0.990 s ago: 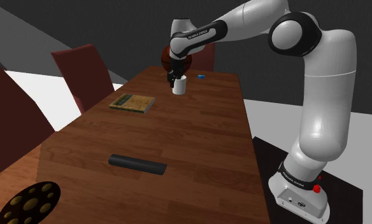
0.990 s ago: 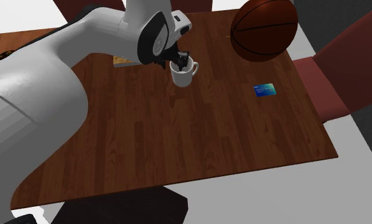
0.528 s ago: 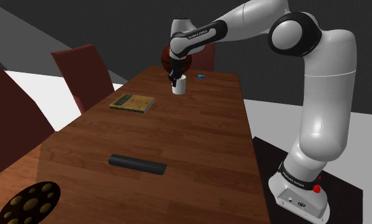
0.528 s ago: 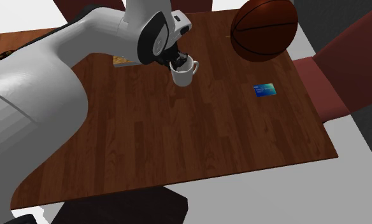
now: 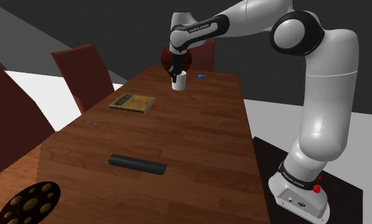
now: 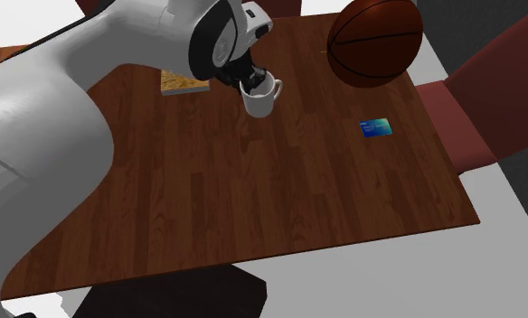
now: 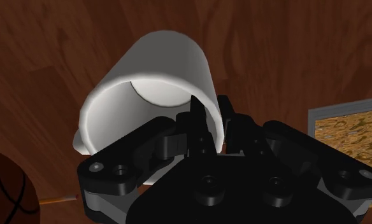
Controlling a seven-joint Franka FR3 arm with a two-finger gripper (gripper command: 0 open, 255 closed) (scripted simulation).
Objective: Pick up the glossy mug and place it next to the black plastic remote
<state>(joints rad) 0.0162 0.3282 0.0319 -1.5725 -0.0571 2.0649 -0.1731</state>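
Observation:
A white glossy mug (image 5: 179, 83) sits at the far end of the wooden table (image 5: 197, 140), close to a basketball. My gripper (image 5: 174, 77) comes down on it from above and is shut on its rim. In the wrist view one finger is inside the mug (image 7: 153, 83) and the other outside, with the gripper (image 7: 210, 116) clasping the wall between them. The second exterior view shows the mug (image 6: 262, 99) upright under the gripper (image 6: 250, 85), handle pointing toward the ball. The black remote (image 5: 137, 164) lies far off, near the table's front end.
The basketball (image 6: 375, 41) rests at the table's far edge beside a small blue card (image 6: 377, 128). A book (image 5: 133, 102) lies between mug and remote. A dark dish with round pieces (image 5: 28, 202) sits at the near corner. Dark red chairs (image 5: 83, 73) line the shoulder view's left.
The fingers have gone from apart to shut on the mug's rim. Since then the hand and mug have risen slightly.

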